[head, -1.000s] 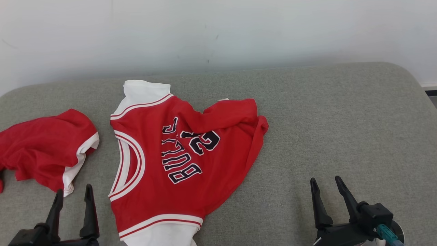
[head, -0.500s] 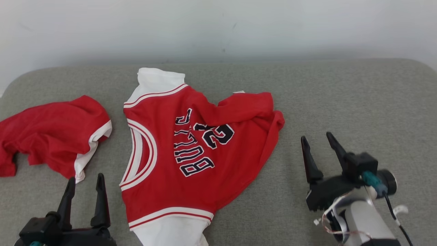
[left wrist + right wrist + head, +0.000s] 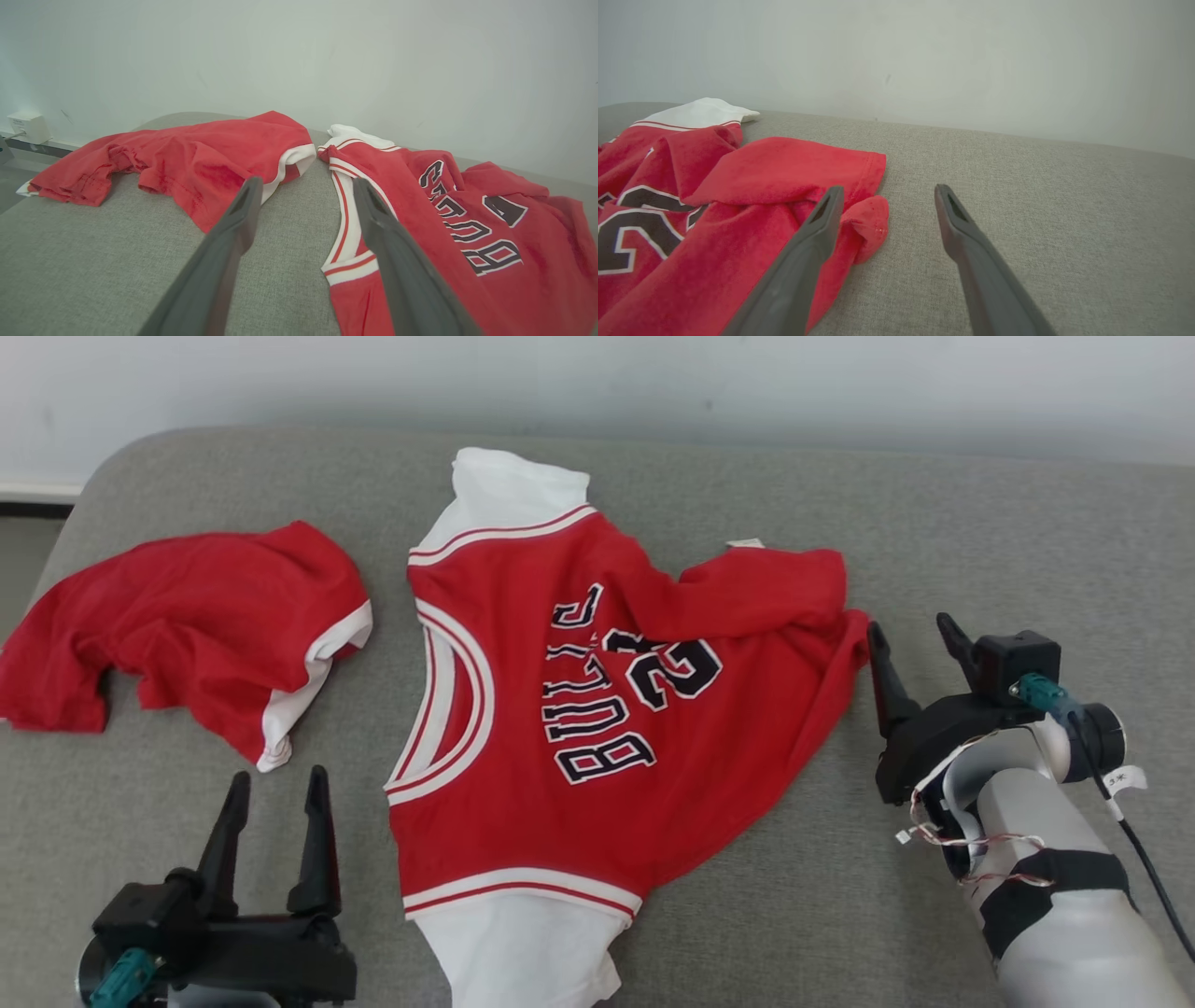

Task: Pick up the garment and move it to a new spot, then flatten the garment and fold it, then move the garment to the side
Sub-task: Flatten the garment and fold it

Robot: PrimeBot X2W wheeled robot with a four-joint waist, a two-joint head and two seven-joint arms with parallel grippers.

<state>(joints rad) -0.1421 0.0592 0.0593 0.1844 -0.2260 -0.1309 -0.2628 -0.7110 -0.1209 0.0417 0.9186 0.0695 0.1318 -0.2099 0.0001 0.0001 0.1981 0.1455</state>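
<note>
Head view. The jersey [image 3: 523, 784] lies in the middle of the grey cushion [image 3: 934, 523], rumpled, with one red flap lapped over the number. My judgement: nothing of the task is done. The pick-up, the move, the flattening, the fold and the shift aside are all left. A second red garment [image 3: 196, 616] sits apart to the left; I take the jersey as the one to work on. The right gripper [image 3: 907, 623] stands released and empty at the jersey's bunched right edge. One finger is just beside the cloth; I cannot tell if it touches. The left gripper [image 3: 279, 775] is also released and empty, near me, short of both garments.

Left wrist view. The fingers are spread with bare cushion between them. The jersey's white-and-red armhole trim runs just beside the right-hand finger, and the other garment lies past the left-hand one. No contact visible.

Right wrist view. The fingers are spread. The jersey's folded red corner sits at the tip of the left-hand finger, not between the two; the right-hand finger is over bare cushion. A grasp needs a small shift toward the cloth.
</note>
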